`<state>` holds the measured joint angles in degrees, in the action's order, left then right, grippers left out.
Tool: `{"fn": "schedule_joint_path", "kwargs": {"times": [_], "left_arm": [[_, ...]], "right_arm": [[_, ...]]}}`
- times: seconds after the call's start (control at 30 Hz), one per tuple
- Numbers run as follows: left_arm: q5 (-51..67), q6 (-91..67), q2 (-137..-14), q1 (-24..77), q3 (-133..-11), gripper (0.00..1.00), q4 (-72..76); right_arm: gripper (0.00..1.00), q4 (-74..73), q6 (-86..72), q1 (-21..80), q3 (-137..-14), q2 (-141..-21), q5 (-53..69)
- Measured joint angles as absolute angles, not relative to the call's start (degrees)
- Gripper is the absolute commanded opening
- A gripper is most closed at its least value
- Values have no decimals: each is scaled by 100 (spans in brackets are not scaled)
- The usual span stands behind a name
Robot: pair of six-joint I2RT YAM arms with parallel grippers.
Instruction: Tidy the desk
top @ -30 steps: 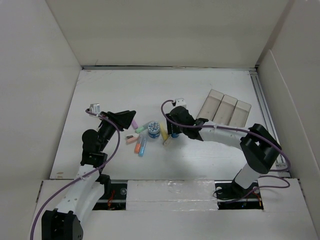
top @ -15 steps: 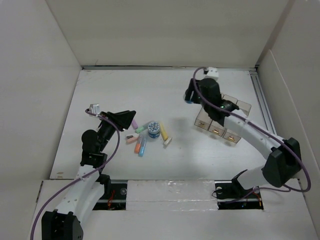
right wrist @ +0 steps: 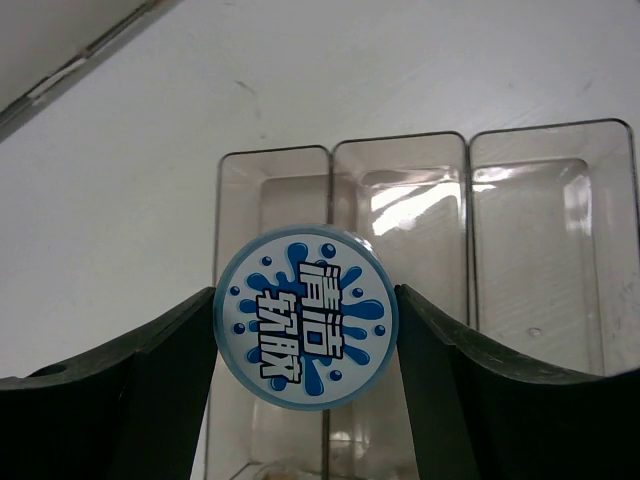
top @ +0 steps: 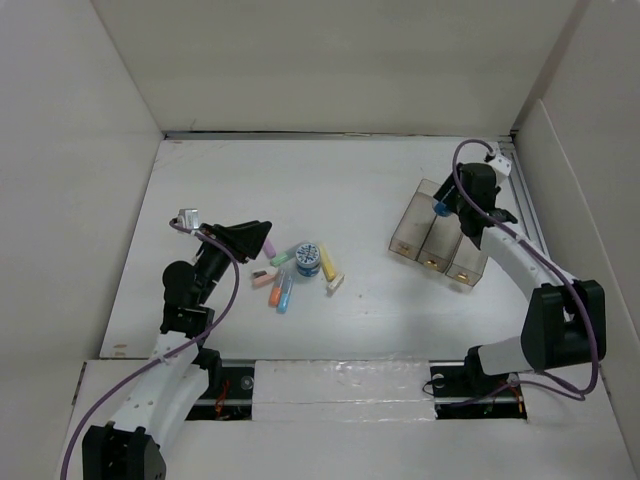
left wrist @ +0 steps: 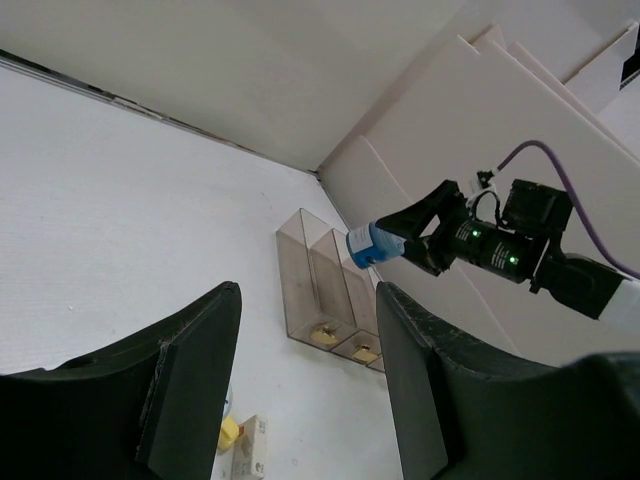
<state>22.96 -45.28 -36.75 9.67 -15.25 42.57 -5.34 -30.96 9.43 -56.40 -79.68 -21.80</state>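
Right gripper [right wrist: 305, 300] holds a tub [right wrist: 305, 318] over the tray [right wrist: 535, 260]. Left gripper [left wrist: 305, 300] is partly open. Markers [top: 281, 280] and a second tub [top: 308, 260] lie left of the tray.

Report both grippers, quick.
Left gripper: open, empty.
Right gripper: shut on a blue tub, above the tray.

top overhead; left low, probably far; right close; all share tray [top: 412, 226]

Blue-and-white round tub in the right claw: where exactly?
Top view, far right: the blue-and-white round tub is clamped in the right claw, raised above the translucent three-compartment tray by the right wall.
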Motion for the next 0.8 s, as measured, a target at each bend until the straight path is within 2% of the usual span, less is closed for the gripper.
{"fn": "schedule_joint_path", "kwargs": {"times": [0.27,0.8], "left_arm": [[2287,-4528,-3691,967,-1525,52,4261],[2314,-4539,-3846,967,-1525,52,4283]], "right_arm": [[56,-272,-3334,285,-5389,-8055,-1929],[55,-95,-3645,178,-5295,-8403,-1966]]}}
